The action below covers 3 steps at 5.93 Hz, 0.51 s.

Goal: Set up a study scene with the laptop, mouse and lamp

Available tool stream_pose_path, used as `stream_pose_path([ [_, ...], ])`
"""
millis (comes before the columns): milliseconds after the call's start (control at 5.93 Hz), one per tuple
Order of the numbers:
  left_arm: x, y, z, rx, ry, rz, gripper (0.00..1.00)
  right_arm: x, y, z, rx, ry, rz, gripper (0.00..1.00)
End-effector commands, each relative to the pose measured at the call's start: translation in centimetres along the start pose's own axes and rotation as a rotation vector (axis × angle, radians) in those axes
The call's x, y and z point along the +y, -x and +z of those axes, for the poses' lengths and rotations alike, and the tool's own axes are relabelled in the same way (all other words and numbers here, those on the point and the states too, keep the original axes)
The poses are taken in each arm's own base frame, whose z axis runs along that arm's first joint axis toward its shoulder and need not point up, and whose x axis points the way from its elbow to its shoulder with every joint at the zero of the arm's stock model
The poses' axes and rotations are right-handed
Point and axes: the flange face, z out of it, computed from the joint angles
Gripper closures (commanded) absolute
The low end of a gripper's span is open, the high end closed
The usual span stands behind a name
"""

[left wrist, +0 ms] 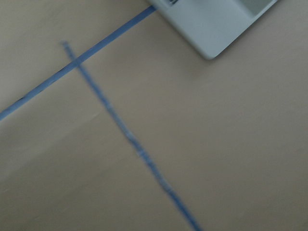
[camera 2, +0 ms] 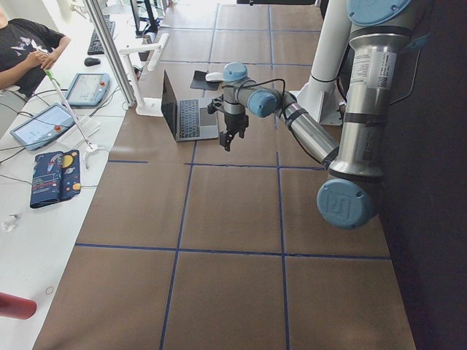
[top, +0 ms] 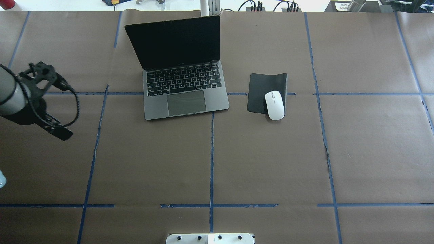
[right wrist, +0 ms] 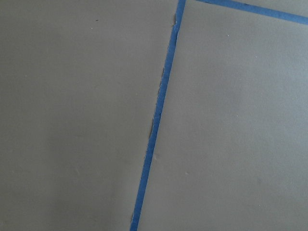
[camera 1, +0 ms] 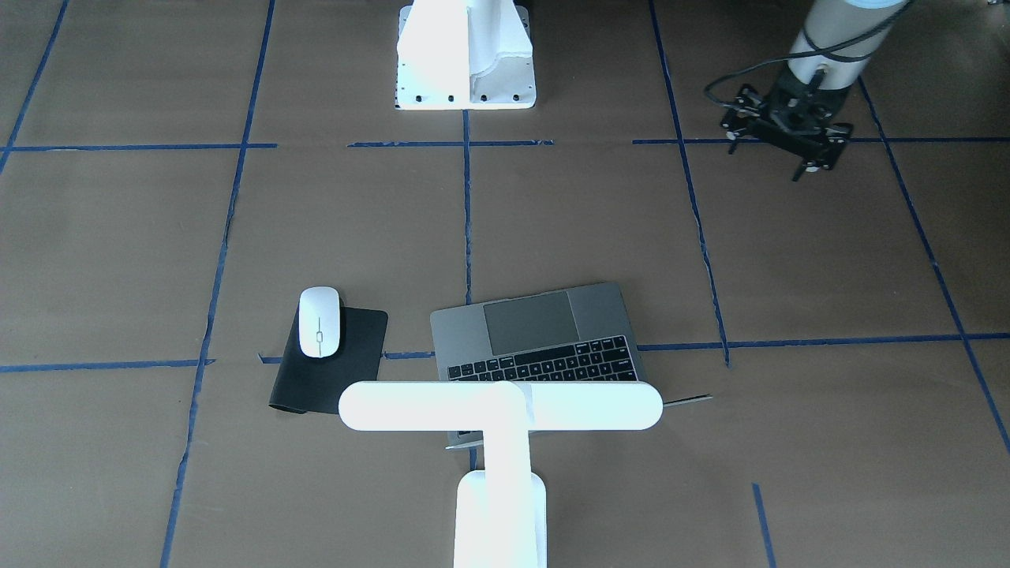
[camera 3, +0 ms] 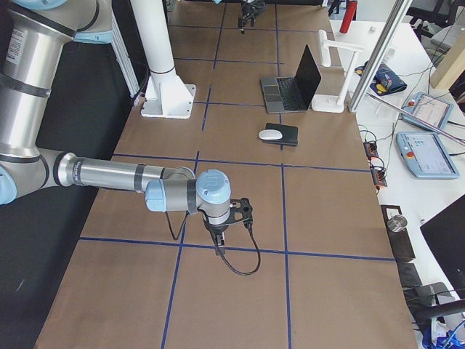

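The laptop [top: 183,88] stood open, well apart from the left gripper [camera 1: 797,142], the mouse [top: 274,105] beyond it and the lamp [camera 1: 501,406] behind its screen. Setup appeared complete. The jaws were wide open on that gripper and the right gripper [camera 3: 221,236].

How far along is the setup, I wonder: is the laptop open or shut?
Open. The laptop has its dark screen raised, with keyboard and trackpad exposed.

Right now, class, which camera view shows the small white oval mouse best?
Overhead exterior: the small white glossy oval mouse lies unobstructed on the black rectangular mat. Front-facing shows it nearly as well; both side views show it tiny; wrist views miss it.
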Motion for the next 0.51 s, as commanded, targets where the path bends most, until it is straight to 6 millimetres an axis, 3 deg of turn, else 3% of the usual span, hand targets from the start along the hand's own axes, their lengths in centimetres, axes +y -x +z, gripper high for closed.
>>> stream_pose_path([
  [0,6.6,13.4,-2.1,-0.018,0.014,-0.058,0.0,0.0,-0.1,0.1,0.0,0.001,0.001,0.0],
  [337,12.6,24.3,-1.0,0.018,0.025,-0.095,0.0,0.1,-0.1,0.1,0.0,0.001,0.001,0.0],
])
